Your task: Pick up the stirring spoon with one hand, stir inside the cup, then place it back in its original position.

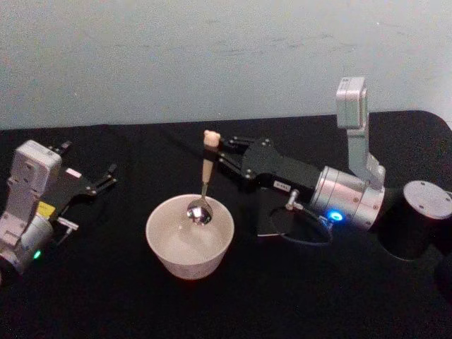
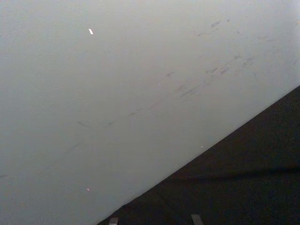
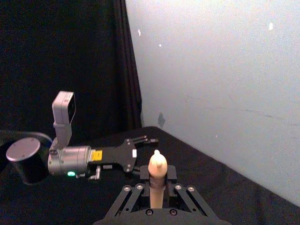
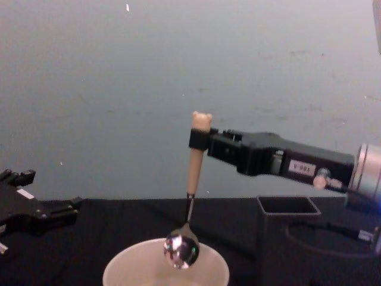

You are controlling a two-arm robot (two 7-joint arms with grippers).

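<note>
My right gripper (image 1: 215,151) is shut on the pale beige handle of the stirring spoon (image 1: 205,173), just under its small bear head (image 4: 202,120). The spoon hangs nearly upright, and its shiny metal bowl (image 4: 181,250) sits at rim height over the cream-white cup (image 1: 189,236). The same gripper (image 4: 200,140) reaches in from the right in the chest view. In the right wrist view the handle top (image 3: 157,165) stands between the shut fingers. My left gripper (image 1: 106,176) rests at the far left of the black table, fingers spread open, holding nothing.
A dark grey square holder box (image 4: 290,232) stands right of the cup, under my right arm. A dark cylinder with a grey lid (image 1: 426,200) sits at the far right. The black table (image 1: 106,296) ends at a pale wall (image 1: 212,56) behind.
</note>
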